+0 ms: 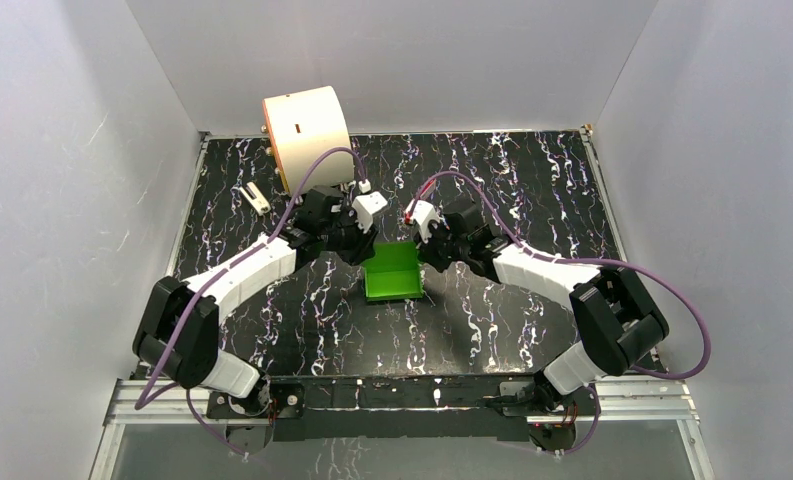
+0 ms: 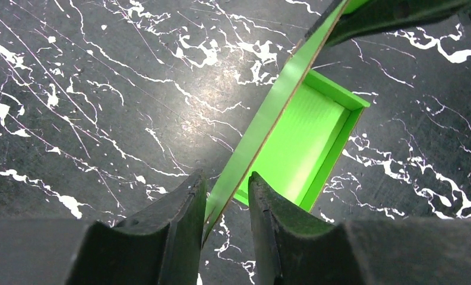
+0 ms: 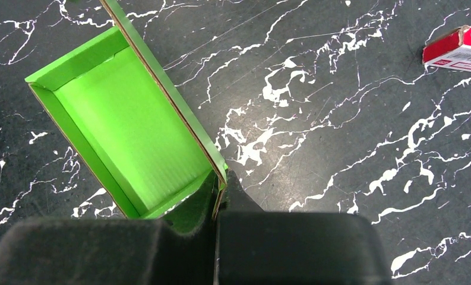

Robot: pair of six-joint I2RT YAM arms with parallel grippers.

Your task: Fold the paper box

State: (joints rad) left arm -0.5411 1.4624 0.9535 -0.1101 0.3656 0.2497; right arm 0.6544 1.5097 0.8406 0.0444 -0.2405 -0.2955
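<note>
Well in front of the cream cylinder, toward the arm bases, one bright green paper box is lying open side up on the dark marbled table.

The left gripper is standing with its jaws partly open, straddling the taller long wall of the box. The wall's edge is running up between the two fingers. A gap is showing on the inner side, so the jaws are not clamping it.

The right gripper is pinching an end corner of that same wall, with its jaws drawn almost fully together on the card.

Count: one paper box, one cylinder, one small pale object just in front of the cylinder on its left side, one red carton, and two grippers. The carton is showing clearly in the right wrist view only, well apart from the box; its place relative to the cylinder cannot be told.

Edges: the box's walls are standing up around a flat floor, and brown card is showing along the cut edges.

The cylinder is sitting at the far left of the table against the back wall. White side walls are closing in the table's left and right edges. To the cylinder's right, bare marbled surface is running along the far edge, and more is showing around the box.
</note>
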